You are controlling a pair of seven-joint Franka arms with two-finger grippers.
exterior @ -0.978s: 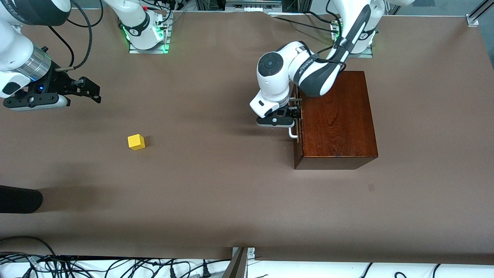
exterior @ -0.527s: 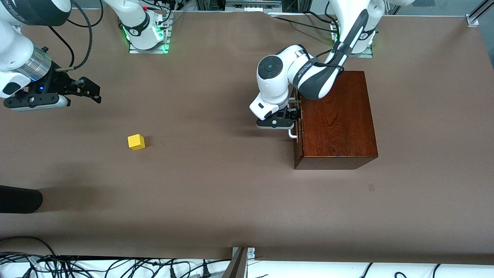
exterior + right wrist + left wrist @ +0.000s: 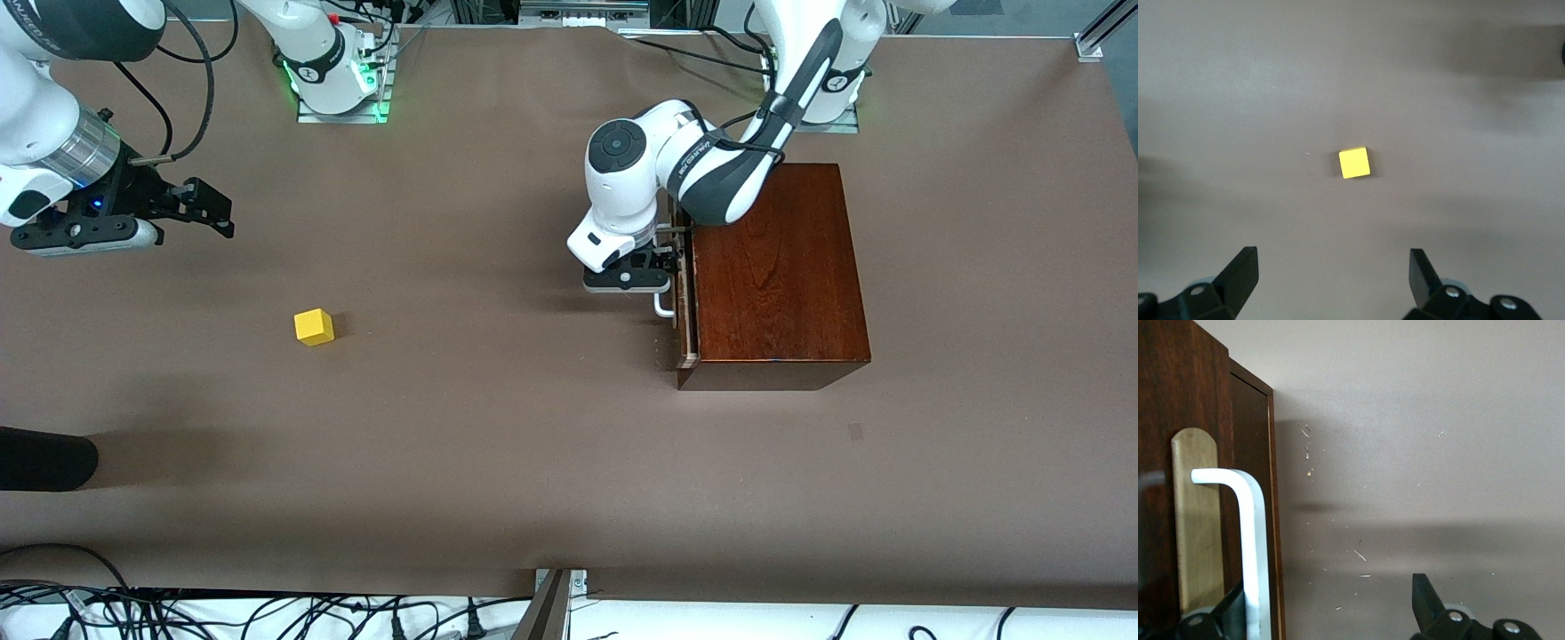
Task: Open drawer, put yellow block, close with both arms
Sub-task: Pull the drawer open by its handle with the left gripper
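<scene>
**Left gripper at the drawer handle, yellow block sitting alone on the table**

The left gripper (image 3: 669,267) is reaching down at the front of the dark wooden box (image 3: 772,267). The box is sitting near the left arm's end of the table (image 3: 533,462). The drawer (image 3: 683,311) is sticking out of the box just a little bit, and a thin strip of its light wood is showing at the edge. In the left wrist view, the gripper's two black fingers (image 3: 1426,597) are standing wide apart. The white handle (image 3: 1248,540) is running down right beside one of the fingers, and the other finger is well away from it over the bare table. The fingers are not squeezing the handle.

The yellow block (image 3: 314,326) is lying by itself on the brown table, toward the right arm's end and well apart from the box. Nothing is touching it.

The right gripper (image 3: 191,209) is hanging up in the air over the table near the block. In the right wrist view, its fingers (image 3: 1241,270) are spread open with nothing in them, and the yellow block (image 3: 1355,163) is showing on the table between them.
</scene>
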